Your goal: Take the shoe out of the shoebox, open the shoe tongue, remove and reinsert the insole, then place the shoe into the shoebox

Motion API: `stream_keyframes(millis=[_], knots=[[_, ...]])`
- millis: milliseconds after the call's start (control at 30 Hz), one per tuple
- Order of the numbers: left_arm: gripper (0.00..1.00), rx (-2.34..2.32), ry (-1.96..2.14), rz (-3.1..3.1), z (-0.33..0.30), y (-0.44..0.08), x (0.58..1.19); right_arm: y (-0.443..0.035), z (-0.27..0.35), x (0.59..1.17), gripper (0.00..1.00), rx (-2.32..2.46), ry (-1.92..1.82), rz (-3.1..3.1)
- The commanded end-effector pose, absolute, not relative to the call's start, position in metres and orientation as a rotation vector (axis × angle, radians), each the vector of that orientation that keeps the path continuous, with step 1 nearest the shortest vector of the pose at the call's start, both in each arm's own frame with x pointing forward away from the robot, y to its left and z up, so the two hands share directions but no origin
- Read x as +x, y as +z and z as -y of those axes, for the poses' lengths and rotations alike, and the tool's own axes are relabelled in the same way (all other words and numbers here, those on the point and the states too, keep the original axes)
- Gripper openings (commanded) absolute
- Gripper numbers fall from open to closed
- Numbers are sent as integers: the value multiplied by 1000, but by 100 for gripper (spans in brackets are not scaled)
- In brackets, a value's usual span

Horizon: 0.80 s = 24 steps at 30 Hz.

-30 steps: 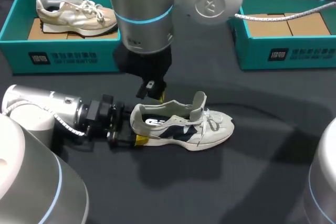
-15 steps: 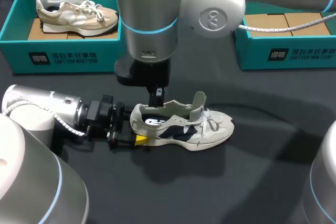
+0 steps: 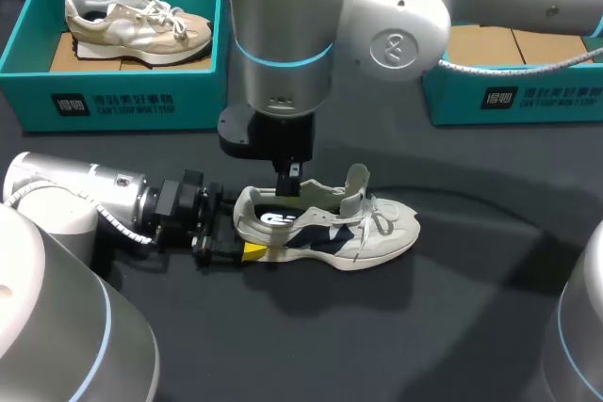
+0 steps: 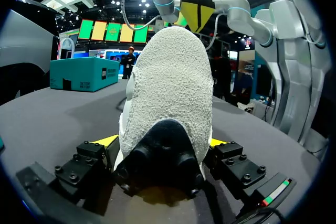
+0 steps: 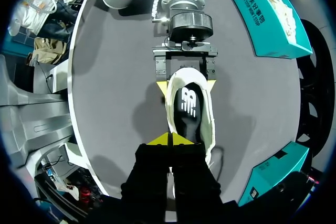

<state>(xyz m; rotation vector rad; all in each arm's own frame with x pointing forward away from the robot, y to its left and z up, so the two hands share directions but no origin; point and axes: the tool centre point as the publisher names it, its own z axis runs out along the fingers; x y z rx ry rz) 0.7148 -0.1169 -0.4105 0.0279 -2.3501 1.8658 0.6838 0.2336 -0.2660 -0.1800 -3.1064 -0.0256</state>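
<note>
Head view showed the dark table (image 3: 452, 327) with two teal shoeboxes at its far side: the left shoebox (image 3: 122, 105) held a beige shoe (image 3: 132, 21), while the right shoebox (image 3: 513, 96) was partly hidden behind the right arm (image 3: 283, 35). That arm came in from the right, reached past the middle and hung straight down over the table's centre. The left arm (image 3: 85, 200) lay low along the table, pointing toward the middle. Between them the white and navy shoe (image 3: 330, 228) stood upright on the table, outside both boxes, toe to the right and tongue raised. The left gripper (image 5: 185, 86) pinched the shoe's heel, one yellow tip on each side. The right gripper (image 5: 170, 140) hovered at the shoe's opening, its yellow tips pressed together with nothing seen between them. The black insole (image 5: 188, 106) lay inside the shoe.
</note>
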Motion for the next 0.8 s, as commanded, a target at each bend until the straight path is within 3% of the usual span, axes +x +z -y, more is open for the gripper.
stream_keyframes(millis=[33, 800], knots=[[0, 28, 1867, 2349, 116, -412, 715, -278, -233, 686, 0, -158, -41, 3104], [0, 28, 1867, 2349, 116, -412, 715, -314, -241, 698, 0, -149, -29, 3080]])
